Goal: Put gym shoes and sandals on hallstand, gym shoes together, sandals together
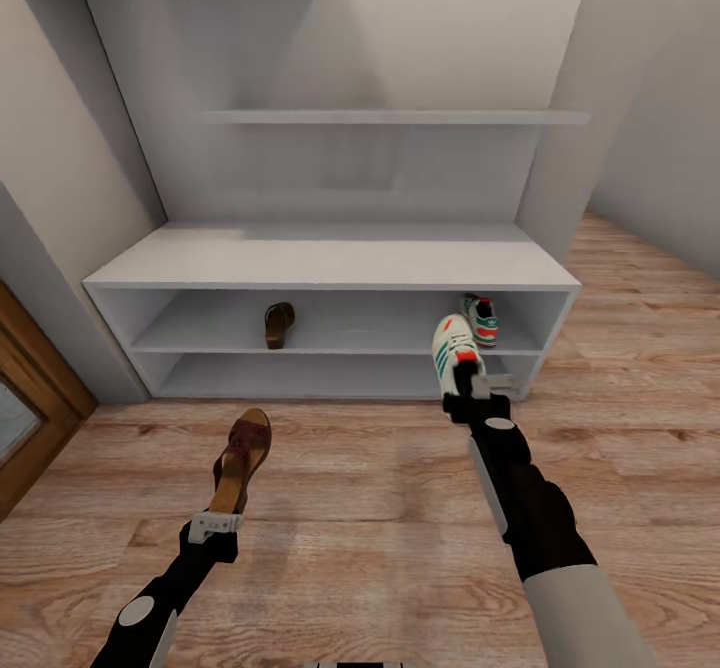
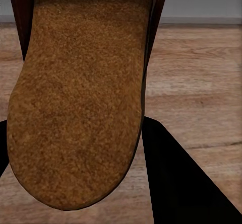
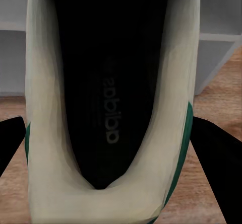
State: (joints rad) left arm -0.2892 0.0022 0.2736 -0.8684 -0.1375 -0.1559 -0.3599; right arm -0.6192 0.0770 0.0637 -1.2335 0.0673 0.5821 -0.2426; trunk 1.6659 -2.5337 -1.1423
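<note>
Left gripper: closed on the heel end of a dark brown leather open-toe sandal with a tan sole, held above the warm brown wood-plank corridor floor, toe pointing toward the rack; the left wrist view shows its fuzzy tan footbed close up between the dark fingers.
Right gripper: clamped on the heel end of a cream-white lace-up gym shoe with green side stripes and an orange-red tongue patch, held up in front of the rack's right end; the right wrist view looks down into its dark lining, fingers on both sides.
Long low pale grey hallstand with a flat top and two open shelf tiers: stands against the wall ahead.
Second brown sandal: on the upper shelf, left of centre.
Second gym shoe: on the same shelf, near the right end, just behind the held shoe.
</note>
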